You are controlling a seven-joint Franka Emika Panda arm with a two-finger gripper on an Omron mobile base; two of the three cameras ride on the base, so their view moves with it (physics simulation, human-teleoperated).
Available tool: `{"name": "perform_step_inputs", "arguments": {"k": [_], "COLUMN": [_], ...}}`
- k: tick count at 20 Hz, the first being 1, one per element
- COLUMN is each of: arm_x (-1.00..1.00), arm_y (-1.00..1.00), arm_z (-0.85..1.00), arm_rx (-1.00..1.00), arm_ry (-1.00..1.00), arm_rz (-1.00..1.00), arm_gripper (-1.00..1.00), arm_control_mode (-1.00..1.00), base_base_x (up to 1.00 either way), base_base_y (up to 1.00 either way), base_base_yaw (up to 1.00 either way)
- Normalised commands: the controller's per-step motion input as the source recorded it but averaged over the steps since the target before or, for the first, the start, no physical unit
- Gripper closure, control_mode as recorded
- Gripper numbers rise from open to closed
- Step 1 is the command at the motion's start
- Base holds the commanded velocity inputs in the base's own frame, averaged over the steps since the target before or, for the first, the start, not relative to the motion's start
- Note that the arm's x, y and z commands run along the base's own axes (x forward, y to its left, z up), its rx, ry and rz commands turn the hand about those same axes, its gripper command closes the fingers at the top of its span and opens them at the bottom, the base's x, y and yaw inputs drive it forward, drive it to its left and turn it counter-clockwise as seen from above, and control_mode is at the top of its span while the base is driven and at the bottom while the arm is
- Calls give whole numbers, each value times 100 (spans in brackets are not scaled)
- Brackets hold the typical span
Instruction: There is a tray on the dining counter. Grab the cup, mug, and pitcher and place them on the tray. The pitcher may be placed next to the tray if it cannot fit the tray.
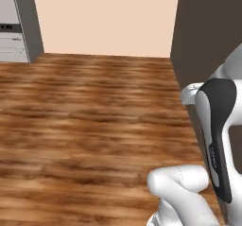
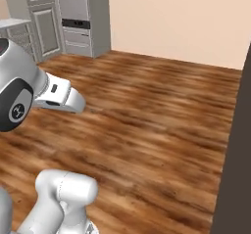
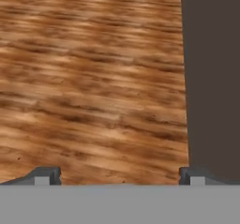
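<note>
Tray, cup, mug, pitcher: can't place any of them from these views; their whereabouts can't be told from here. Wood plank floor (image 1: 85, 126) runs ahead, pale peach wall (image 1: 104, 17) beyond it, grey cabinet front with drawers (image 2: 78, 17) at far left, dark brown-grey panel (image 3: 211, 78) standing along the right side. Gripper (image 3: 119, 176) looks down and forward over bare floor; jaws spread fully wide, fingertips (image 3: 44, 175) far apart, nothing between them, holding nothing. White arm (image 1: 217, 135) folded up close over the base, likely carried tucked while the base drives, so it clears furniture. Judgement: travel or search phase, no item grabbed; next needs the base turned toward the table.
</note>
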Motion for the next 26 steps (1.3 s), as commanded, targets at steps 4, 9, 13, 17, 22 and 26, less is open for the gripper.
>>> {"name": "perform_step_inputs", "arguments": {"k": [4,9,13,17,22,26], "arm_x": [0,0,0,0,0,0], "arm_y": [0,0,0,0,0,0], "arm_z": [0,0,0,0,0,0], "arm_rx": [0,0,0,0,0,0], "arm_ry": [0,0,0,0,0,0], "arm_rz": [0,0,0,0,0,0], "arm_gripper": [-100,-100,-100,-100,-100,-100], "arm_control_mode": [100,100,100,100,100,100], "base_base_x": [100,100,100,100,100,100], "base_base_y": [0,0,0,0,0,0], "base_base_yaw": [59,59,61,66,67,66]}}
